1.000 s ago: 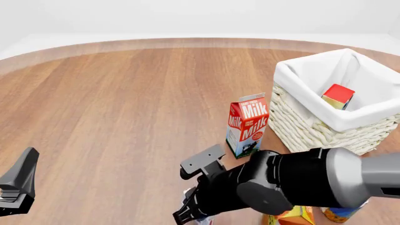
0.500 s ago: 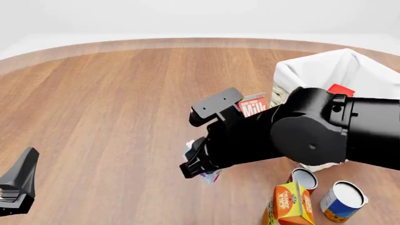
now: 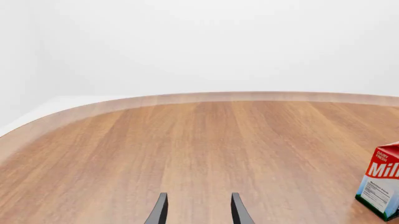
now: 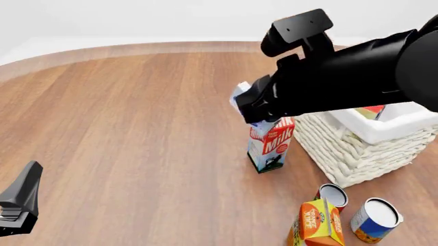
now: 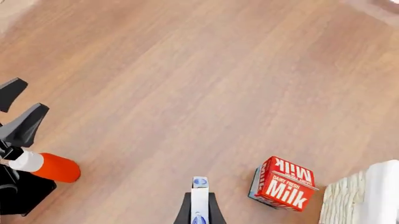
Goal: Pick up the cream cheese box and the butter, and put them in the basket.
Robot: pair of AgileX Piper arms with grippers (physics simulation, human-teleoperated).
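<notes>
Cream cheese box [image 4: 240, 95] pinched in right gripper [image 5: 199, 205], held in the air above milk carton [image 4: 270, 143], beside basket [image 4: 356, 148]. Butter [image 4: 373, 111] in basket. Left gripper [image 3: 196, 210] spread, holding nothing, low over table [image 4: 137, 113].

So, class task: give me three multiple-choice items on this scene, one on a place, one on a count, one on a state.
1. Where is the milk carton?
A) in the basket
B) on the table beside the basket
C) lying flat

2. How many round cans stand near the orange juice carton?
A) two
B) four
C) none

3. The right tool is
A) open and empty
B) shut on the cream cheese box
C) resting on the table

Key: 1 B, it stands upright just outside the woven wall; 2 A, two open tops show; 3 B, the box sits between its fingers, held aloft.
</notes>
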